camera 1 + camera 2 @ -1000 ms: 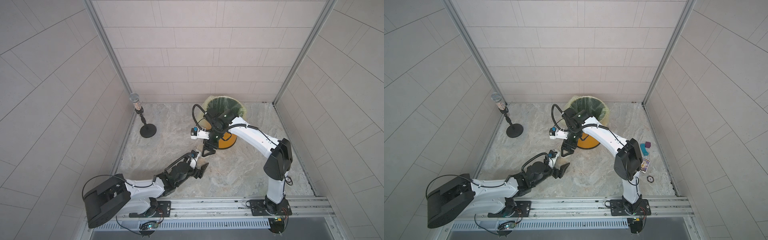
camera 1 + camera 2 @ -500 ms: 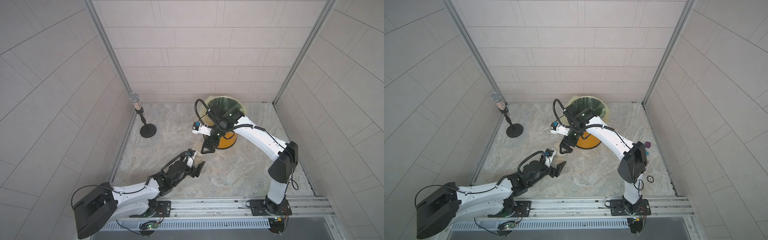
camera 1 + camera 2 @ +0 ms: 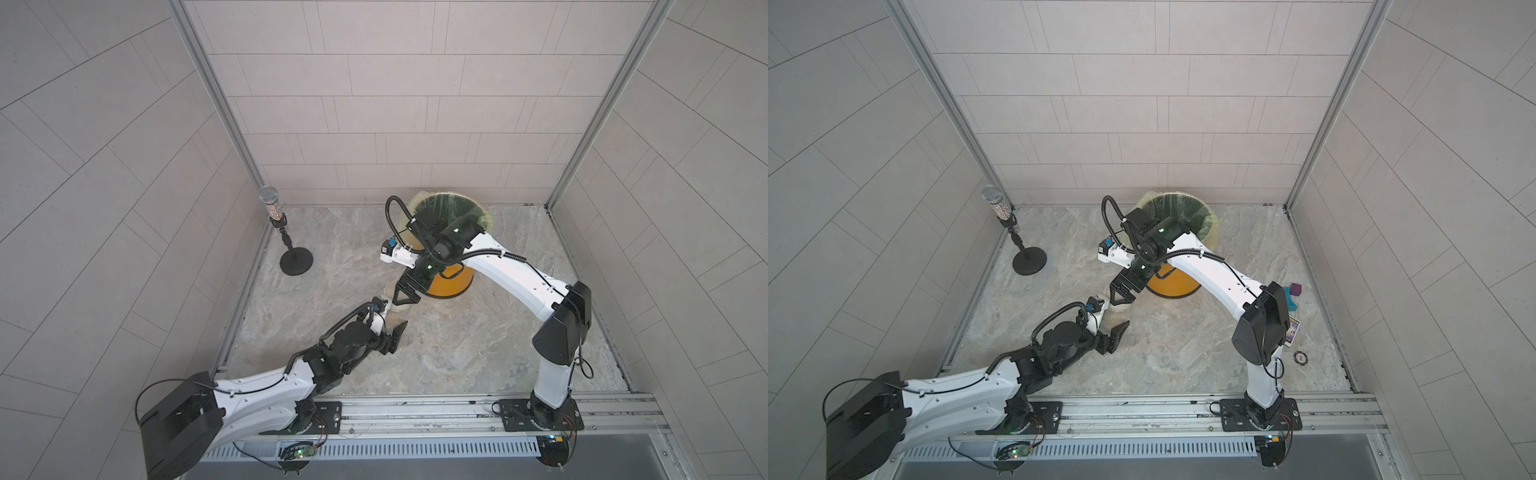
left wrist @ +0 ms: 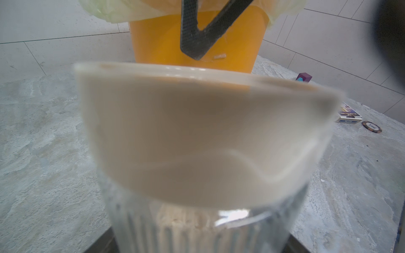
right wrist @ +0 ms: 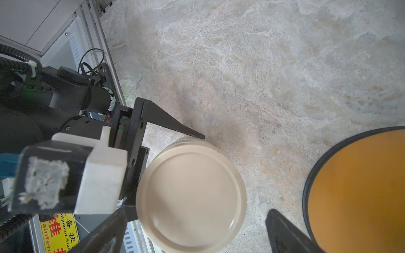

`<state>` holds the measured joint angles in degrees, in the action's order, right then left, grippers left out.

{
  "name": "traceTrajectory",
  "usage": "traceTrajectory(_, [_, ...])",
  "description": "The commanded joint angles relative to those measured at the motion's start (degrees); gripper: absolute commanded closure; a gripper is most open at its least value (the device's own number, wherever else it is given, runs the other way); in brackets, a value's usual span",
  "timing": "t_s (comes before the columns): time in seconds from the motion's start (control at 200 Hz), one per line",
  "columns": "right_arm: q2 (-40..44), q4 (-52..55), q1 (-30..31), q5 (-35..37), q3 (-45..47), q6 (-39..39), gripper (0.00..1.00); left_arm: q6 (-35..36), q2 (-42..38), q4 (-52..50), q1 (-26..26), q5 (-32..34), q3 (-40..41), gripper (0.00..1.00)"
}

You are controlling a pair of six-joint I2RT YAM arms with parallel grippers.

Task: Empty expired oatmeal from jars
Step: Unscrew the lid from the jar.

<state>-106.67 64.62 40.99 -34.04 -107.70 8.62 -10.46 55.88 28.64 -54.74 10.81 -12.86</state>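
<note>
A small clear ribbed jar (image 4: 197, 232) with a flat cream lid (image 5: 190, 195) is held up off the stone floor just in front of the orange bin (image 3: 453, 282). Pale oatmeal (image 4: 186, 219) shows through its glass. My left gripper (image 3: 395, 320) reaches in low from the near left and is shut on the jar's body; one finger (image 5: 168, 124) lies along its side, the other is hidden under the lid. My right gripper (image 5: 195, 232) hangs open just above the lid, a finger off each side, touching nothing. In both top views it hides most of the jar (image 3: 1119, 311).
The bin (image 3: 1171, 286) has a greenish plastic liner and stands at the back middle. A microphone on a round black stand (image 3: 295, 262) is at the back left. A purple block (image 3: 1295, 288), a card box (image 3: 1292, 330) and a poker chip (image 3: 1301, 356) lie at the right.
My right gripper has opened wider and shifted slightly over the lid. The left arm has stretched out from its base while its gripper stayed at the jar.
</note>
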Motion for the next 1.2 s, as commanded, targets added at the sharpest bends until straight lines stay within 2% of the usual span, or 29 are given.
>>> traceTrajectory(0.0, [-1.4,1.8,0.5,-0.8,-0.9,-0.3,0.0,0.9,-1.6,3.3,0.2,0.6,-2.9,1.0])
traceTrajectory(0.12, [-1.4,1.6,0.5,-0.8,-0.4,-0.4,0.0,1.0,-1.7,3.2,0.2,0.8,-3.0,1.0])
traceTrajectory(0.34, [-1.9,1.7,1.4,-1.1,-0.8,-0.8,0.08,0.9,-1.5,3.2,0.2,1.2,-3.5,1.0])
traceTrajectory(0.54, [-2.0,2.5,1.7,-1.4,-0.7,-0.2,0.04,1.1,-0.9,3.3,0.2,1.2,-3.6,1.0])
traceTrajectory(0.67, [-2.2,2.3,1.6,-1.2,-0.4,-0.4,0.11,1.1,-1.3,3.6,0.2,1.2,-3.6,1.0])
traceTrajectory(0.916, [-2.9,2.4,1.7,-0.7,-0.5,-0.3,0.32,1.1,-2.7,3.1,0.2,1.1,-3.6,1.0])
traceTrajectory(1.016, [-3.0,2.7,1.7,0.0,-0.6,-0.2,0.33,1.4,-3.3,2.2,0.2,1.3,-3.6,1.0])
traceTrajectory(1.086, [-3.1,2.6,1.6,0.6,-0.6,0.0,0.39,1.3,-3.8,2.1,0.2,1.3,-3.5,1.0])
traceTrajectory(1.196, [-3.6,3.4,1.3,0.7,-0.9,0.6,0.4,1.1,-5.1,2.0,0.2,1.3,-3.6,1.0])
